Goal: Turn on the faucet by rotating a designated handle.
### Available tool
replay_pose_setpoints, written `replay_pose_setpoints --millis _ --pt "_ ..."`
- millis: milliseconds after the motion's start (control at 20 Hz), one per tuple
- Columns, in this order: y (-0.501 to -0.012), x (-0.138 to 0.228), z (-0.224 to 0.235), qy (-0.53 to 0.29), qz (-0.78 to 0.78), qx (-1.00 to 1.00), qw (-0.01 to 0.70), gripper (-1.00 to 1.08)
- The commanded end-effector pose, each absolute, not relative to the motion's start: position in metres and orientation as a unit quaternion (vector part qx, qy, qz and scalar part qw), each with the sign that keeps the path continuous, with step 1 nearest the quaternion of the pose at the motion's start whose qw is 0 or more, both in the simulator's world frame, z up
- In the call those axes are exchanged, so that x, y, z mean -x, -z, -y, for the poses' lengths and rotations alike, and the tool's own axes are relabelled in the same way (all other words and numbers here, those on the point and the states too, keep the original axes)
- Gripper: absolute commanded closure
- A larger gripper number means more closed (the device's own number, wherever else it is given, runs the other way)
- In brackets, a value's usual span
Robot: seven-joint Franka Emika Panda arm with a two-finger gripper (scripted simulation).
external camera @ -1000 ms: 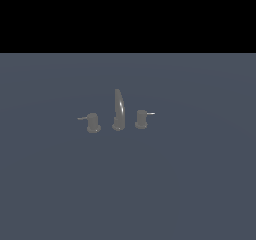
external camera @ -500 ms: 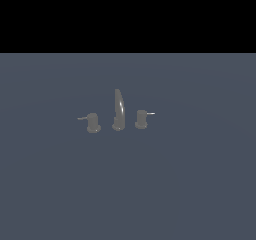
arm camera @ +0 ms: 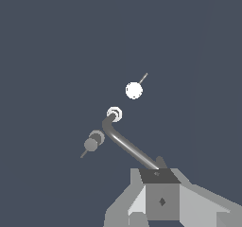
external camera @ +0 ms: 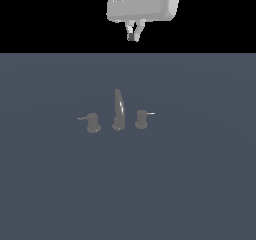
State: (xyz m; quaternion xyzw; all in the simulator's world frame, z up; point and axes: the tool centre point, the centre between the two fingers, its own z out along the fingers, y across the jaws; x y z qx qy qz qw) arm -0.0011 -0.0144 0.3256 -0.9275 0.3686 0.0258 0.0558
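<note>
The faucet (external camera: 118, 112) stands on the grey-blue floor, its tall tapered spout between two short cylinder handles. The handle (external camera: 141, 119) with the thin whitish lever rod is on the exterior view's right; the duller-levered cylinder (external camera: 92, 123) is on the exterior view's left. My gripper (external camera: 133, 36) hangs high above and behind the faucet, far from it, fingers pressed together and holding nothing. In the wrist view the handle (arm camera: 134, 90) shows as a white disc, with the curved spout (arm camera: 124, 143) running toward my gripper (arm camera: 159, 182).
The flat grey-blue surface (external camera: 200, 184) spreads around the faucet. The other, duller handle (arm camera: 93, 142) sits beside the spout base in the wrist view. Black background lies above the surface's far edge.
My gripper has descended into the exterior view from above; only its fingertips showed half a second ago, nothing a second ago. The faucet and both levers have not moved.
</note>
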Motion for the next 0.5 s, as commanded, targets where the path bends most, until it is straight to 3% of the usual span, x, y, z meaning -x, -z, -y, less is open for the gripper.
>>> replay_pose_setpoints --millis 0,450 --pt "-0.304 -0.014 0.019 -0.027 -0.399 0.915 0.054 1.08" --pt "-0.221 -0.058 0.038 -0.025 -0.503 0.863 0.041 1.08"
